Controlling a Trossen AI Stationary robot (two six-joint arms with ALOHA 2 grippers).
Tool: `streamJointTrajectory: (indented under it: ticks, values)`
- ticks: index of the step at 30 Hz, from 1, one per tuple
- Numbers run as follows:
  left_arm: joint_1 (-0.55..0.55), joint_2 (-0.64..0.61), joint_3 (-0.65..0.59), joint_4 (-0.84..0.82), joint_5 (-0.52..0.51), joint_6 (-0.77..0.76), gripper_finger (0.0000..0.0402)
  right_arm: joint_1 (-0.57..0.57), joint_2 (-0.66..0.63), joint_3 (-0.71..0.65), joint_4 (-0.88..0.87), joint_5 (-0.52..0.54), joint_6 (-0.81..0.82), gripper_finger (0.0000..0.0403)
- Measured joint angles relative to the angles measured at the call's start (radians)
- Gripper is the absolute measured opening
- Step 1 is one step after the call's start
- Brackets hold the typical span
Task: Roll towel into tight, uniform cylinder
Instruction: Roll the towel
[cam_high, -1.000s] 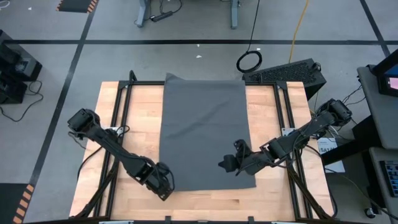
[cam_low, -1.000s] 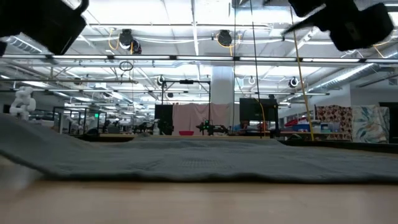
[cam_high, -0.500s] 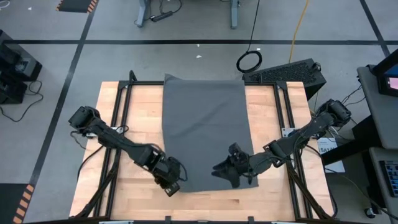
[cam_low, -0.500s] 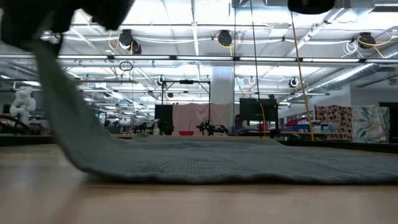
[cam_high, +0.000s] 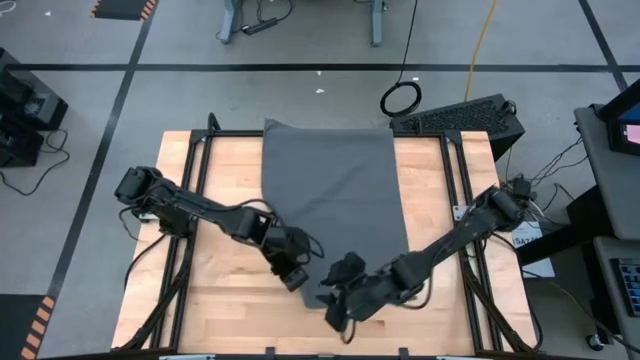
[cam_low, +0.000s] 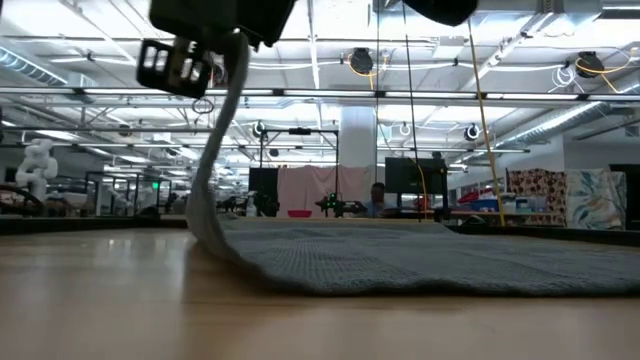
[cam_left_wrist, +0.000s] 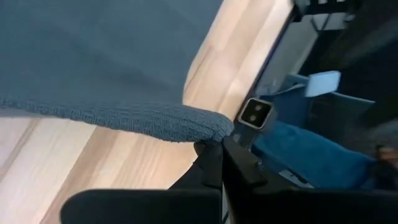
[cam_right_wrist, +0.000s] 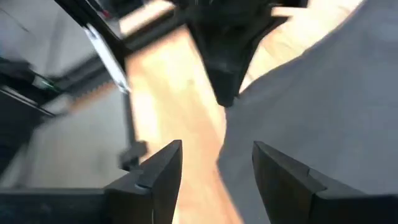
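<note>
The towel (cam_high: 335, 195) lies flat along the middle of the wooden table (cam_high: 220, 310), its far edge reaching the table's far side. Its near left corner is raised off the wood: in the low view the cloth (cam_low: 400, 262) climbs in a steep band from the tabletop to my left gripper (cam_low: 215, 45).

My left gripper (cam_high: 297, 278) sits over the near half of the table, at the towel's near left corner. Its jaws are closed on that corner; in the left wrist view the folded edge of the towel (cam_left_wrist: 124, 118) ends right at my pinched fingertips (cam_left_wrist: 214, 158).

My right gripper (cam_high: 335, 310) hangs just beside it, at the towel's near edge and toward the table's front. Its jaws stand partly apart with nothing between them. In the right wrist view my two fingers (cam_right_wrist: 158, 171) frame bare wood and the towel's edge (cam_right_wrist: 311, 118), with the left gripper (cam_right_wrist: 227, 68) just ahead of them.
</note>
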Motion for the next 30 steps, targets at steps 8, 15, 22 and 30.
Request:
streamJointTrajectory:
  ticks: [8,15,22,30]
  values:
    - [0.018,0.000,0.000,0.017,0.121,0.076,0.0001,0.000,0.173,0.161,-0.054,0.071,-0.005,0.0185]
    - [0.009,0.000,-0.001,0.048,0.157,0.111,0.0001,0.004,0.200,0.164,-0.042,0.102,-0.010,0.0185]
    - [0.009,0.000,-0.001,0.136,0.156,0.125,0.0001,-0.012,0.213,0.165,0.013,0.109,-0.094,0.0185]
    - [0.009,0.000,-0.001,0.177,0.154,0.117,0.0002,-0.023,0.214,0.165,0.005,0.098,-0.093,0.0108]
